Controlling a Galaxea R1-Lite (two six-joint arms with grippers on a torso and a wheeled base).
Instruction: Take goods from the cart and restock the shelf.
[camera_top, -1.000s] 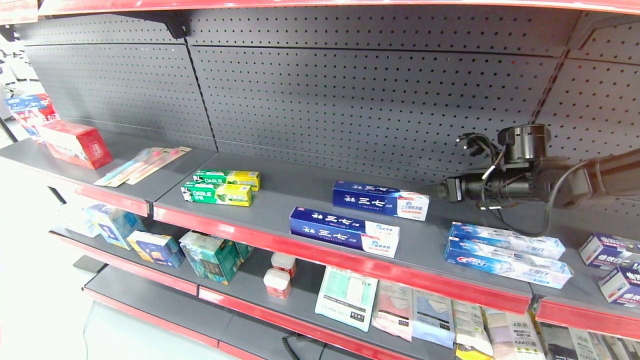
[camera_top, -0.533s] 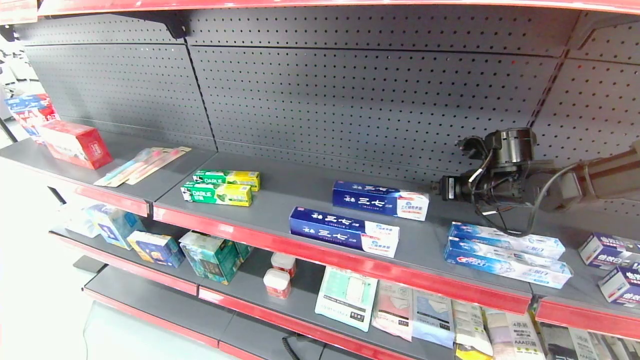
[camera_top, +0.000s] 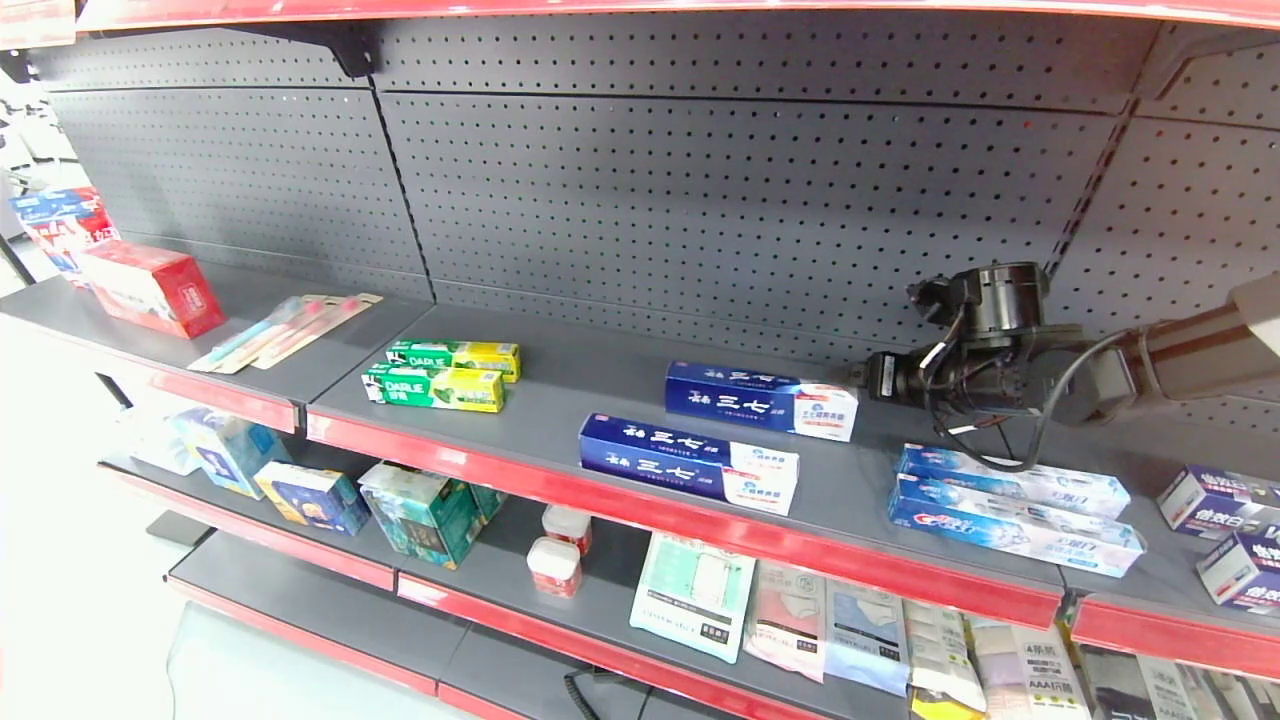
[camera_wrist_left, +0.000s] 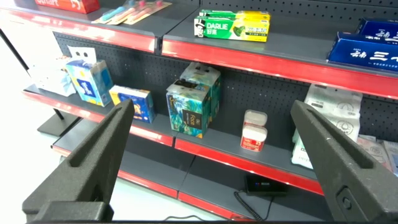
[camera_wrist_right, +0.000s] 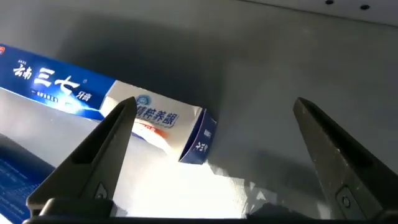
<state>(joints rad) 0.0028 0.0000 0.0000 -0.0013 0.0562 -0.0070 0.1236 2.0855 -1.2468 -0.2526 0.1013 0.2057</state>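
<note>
Two dark blue toothpaste boxes lie on the grey shelf: a rear one and a front one. My right gripper hovers just above the shelf at the rear box's white right end. In the right wrist view it stands open, with that box's end lying ahead of one finger and nothing between the fingers. My left gripper is open and empty, low in front of the lower shelves.
Green-and-yellow boxes lie left of the blue ones and pale blue toothpaste boxes right of them, under my right arm. The pegboard back wall stands close behind. A red box and toothbrush packs sit far left.
My right arm has shifted left and slightly down along the shelf, bringing its gripper up to the rear blue box's right end. The boxes have not moved.
</note>
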